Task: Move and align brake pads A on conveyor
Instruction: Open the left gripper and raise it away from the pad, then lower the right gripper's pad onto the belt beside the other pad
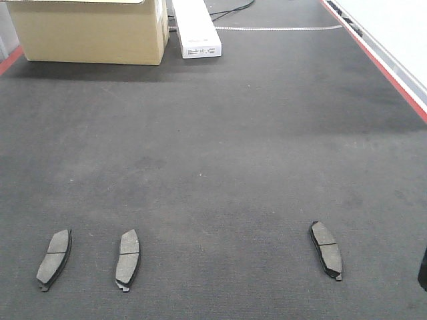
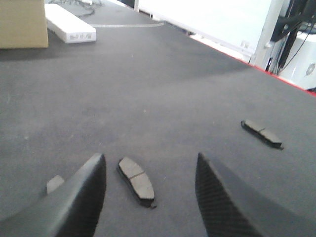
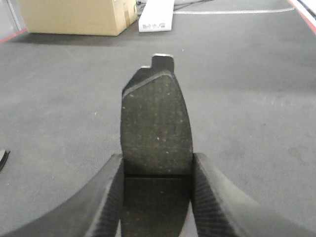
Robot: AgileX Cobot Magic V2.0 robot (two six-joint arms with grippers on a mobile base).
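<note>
Grey felt-like conveyor belt (image 1: 220,147) carries three flat dark curved brake pads (image 1: 127,259) in a loose row. The right gripper (image 3: 157,170) has its fingers clamped on a fourth pad (image 3: 155,128), probably to fill the gap; the left gripper (image 2: 150,170) hangs fingers apart short of the second pad.

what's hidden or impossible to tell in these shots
- Leftmost flat dark grey brake pad: left wrist view, mostly hidden behind the left gripper finger.
- Held dark grey brake pad: right wrist view, its near end cut off by the bottom edge between the right gripper fingers.
- White carton label print: front view, too small to read.
- Dark shape at the right edge: front view, cut off, unidentifiable.
</note>
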